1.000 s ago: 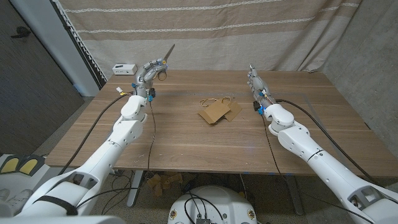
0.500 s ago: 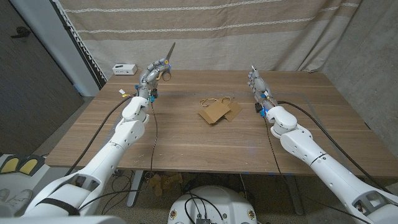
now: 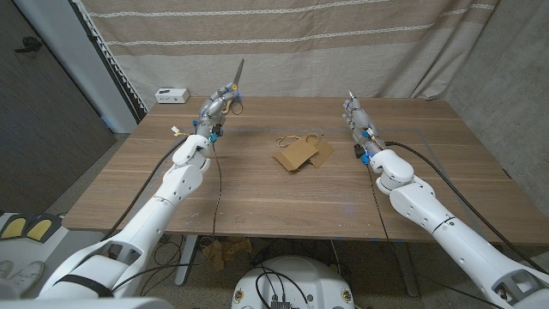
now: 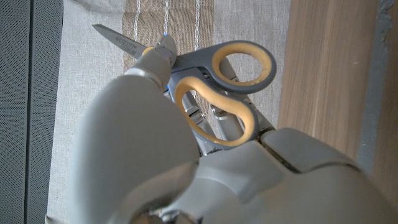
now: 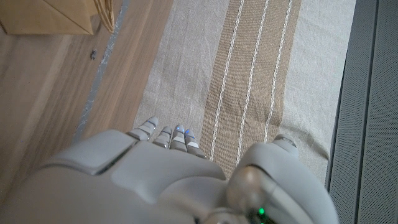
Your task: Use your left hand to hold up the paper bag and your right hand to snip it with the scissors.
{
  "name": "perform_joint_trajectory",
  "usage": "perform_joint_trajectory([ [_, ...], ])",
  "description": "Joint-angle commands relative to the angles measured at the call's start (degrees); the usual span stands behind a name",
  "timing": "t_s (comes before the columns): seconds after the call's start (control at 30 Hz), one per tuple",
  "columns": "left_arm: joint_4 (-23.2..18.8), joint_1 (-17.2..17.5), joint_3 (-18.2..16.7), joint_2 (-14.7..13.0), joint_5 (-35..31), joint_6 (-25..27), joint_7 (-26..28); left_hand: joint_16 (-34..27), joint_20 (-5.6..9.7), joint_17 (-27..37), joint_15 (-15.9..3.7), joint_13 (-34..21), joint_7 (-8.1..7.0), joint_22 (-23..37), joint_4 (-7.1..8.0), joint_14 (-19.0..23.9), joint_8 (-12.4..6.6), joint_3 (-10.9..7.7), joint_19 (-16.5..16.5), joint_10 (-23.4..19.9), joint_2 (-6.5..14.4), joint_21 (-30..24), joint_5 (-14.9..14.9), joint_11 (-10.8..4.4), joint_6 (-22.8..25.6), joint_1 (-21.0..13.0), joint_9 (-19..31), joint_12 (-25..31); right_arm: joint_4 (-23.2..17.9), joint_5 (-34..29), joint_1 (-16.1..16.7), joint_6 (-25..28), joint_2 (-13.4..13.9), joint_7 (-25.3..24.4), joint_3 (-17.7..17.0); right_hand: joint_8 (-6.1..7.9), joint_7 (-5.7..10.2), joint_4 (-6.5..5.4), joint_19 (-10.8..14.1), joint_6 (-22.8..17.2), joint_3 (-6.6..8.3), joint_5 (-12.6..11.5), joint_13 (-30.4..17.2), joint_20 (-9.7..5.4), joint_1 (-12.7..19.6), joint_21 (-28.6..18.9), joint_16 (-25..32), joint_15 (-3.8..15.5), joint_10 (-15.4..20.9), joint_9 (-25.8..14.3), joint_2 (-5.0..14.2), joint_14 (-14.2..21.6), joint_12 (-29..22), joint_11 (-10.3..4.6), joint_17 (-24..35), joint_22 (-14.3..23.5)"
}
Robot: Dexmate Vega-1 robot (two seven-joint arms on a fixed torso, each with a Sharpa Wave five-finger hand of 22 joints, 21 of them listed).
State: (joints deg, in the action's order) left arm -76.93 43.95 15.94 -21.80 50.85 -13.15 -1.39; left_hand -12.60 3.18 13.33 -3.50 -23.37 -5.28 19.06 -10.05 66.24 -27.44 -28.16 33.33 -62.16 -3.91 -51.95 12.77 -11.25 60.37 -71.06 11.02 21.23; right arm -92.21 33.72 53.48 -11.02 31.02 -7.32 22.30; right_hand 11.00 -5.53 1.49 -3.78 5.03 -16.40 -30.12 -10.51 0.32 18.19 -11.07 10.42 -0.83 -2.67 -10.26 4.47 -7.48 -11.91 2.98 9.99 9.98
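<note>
Lab: curtain backdrop (image 3: 283, 43), wooden table (image 3: 257, 197), cabled robot arms

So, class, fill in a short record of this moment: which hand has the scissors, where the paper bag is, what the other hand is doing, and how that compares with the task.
scissors: held by the left hand, raised above the table's far left, blade pointing up
paper bag: lying flat mid-table, handles toward the far side, untouched
right hand: raised over the table's far right, fingers straight, holding nothing
table: wooden
mismatch with task: scissors are in the left hand, not the right; bag not yet lifted
</note>
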Motion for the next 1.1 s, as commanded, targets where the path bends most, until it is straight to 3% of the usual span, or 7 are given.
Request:
perform_joint_trajectory([
  [0.03, -1.5, 0.8, 0.5, 0.8, 2.0, 2.2, -0.1, 0.2, 6.76, 0.0, -10.3, -0.6, -0.14, -0.4, 2.72, 9.5, 0.41, -3.16, -0.5, 0.8, 2.2, -0.2, 0.1, 0.01, 0.9, 0.2, 0.2, -0.2, -1.3, 0.8, 1.6, -0.6, 1.6, 1.0, -1.1, 0.13, -0.51, 0.2, -0.1, 0.2, -0.11, -0.1, -0.2, 0.38, 0.5, -0.2, 0.1, -0.18, -0.2, -0.3, 0.51, -0.2, -0.4, 0.55, 0.2, 0.2],
  [0.23, -2.5, 1.6, 0.7, 1.3, 2.5, 2.7, 0.8, 0.5, 6.73, -0.1, -10.26, -1.0, -1.21, -0.9, 3.25, 8.7, 1.33, -4.16, -1.4, 2.2, 3.8, 0.0, 0.1, -0.1, 0.2, 0.5, -0.1, -0.8, -2.1, 1.1, 2.2, -0.2, 2.4, 1.0, -1.6, 0.14, -0.52, 0.23, 0.0, 0.2, -0.04, -0.1, -0.2, 0.43, 0.6, -0.2, 0.1, -0.1, -0.2, -0.3, 0.63, -0.2, -0.4, 0.44, 0.2, 0.2],
  [0.57, -2.2, 2.1, 0.7, 2.4, 4.0, 2.1, -1.2, 1.1, 6.75, -0.6, -10.25, -0.2, -0.59, -1.5, 4.41, 6.3, 5.31, -5.36, -3.7, 5.0, 7.2, -0.9, -0.3, -0.33, -5.1, 2.2, -0.2, -3.3, -2.6, 1.6, 2.6, 0.4, 2.8, 1.1, -1.9, 0.14, -0.44, 0.3, 0.0, 0.3, 0.09, 0.0, -0.2, 0.43, 0.8, -0.2, 0.1, 0.0, -0.3, -0.3, 0.86, -0.2, -0.3, 0.27, 0.2, 0.2],
  [0.8, -2.4, 2.5, 0.9, 2.8, 4.1, 2.0, -0.8, 0.9, 7.12, -0.6, -10.26, 0.7, -0.14, -2.1, 4.88, 5.7, 6.91, -5.99, -4.9, 5.9, 9.0, -0.9, -0.3, -0.28, -7.1, 3.1, 0.0, -4.6, -2.9, 1.5, 3.1, 0.1, 2.9, 0.9, -2.0, 0.17, -0.43, 0.33, 0.0, 0.2, 0.16, 0.0, -0.2, 0.46, 0.9, -0.2, 0.1, 0.08, -0.3, -0.3, 0.99, -0.2, -0.3, 0.25, 0.2, 0.2],
  [1.1, -1.5, 2.1, 1.0, 3.8, 5.6, 2.6, -1.9, 0.9, 7.73, -0.9, -10.26, 1.2, 0.47, -2.3, 4.51, 5.5, 7.15, -6.11, -5.5, 5.8, 9.3, -1.1, -0.4, -0.24, -6.7, 3.1, 0.1, -5.0, -3.3, 1.4, 3.4, 0.6, 3.1, 0.5, -1.9, 0.18, -0.39, 0.37, 0.1, 0.2, 0.19, 0.0, -0.2, 0.51, 1.0, -0.2, 0.1, 0.41, -0.3, -0.3, 1.06, -0.1, -0.3, 0.07, 0.2, 0.2],
])
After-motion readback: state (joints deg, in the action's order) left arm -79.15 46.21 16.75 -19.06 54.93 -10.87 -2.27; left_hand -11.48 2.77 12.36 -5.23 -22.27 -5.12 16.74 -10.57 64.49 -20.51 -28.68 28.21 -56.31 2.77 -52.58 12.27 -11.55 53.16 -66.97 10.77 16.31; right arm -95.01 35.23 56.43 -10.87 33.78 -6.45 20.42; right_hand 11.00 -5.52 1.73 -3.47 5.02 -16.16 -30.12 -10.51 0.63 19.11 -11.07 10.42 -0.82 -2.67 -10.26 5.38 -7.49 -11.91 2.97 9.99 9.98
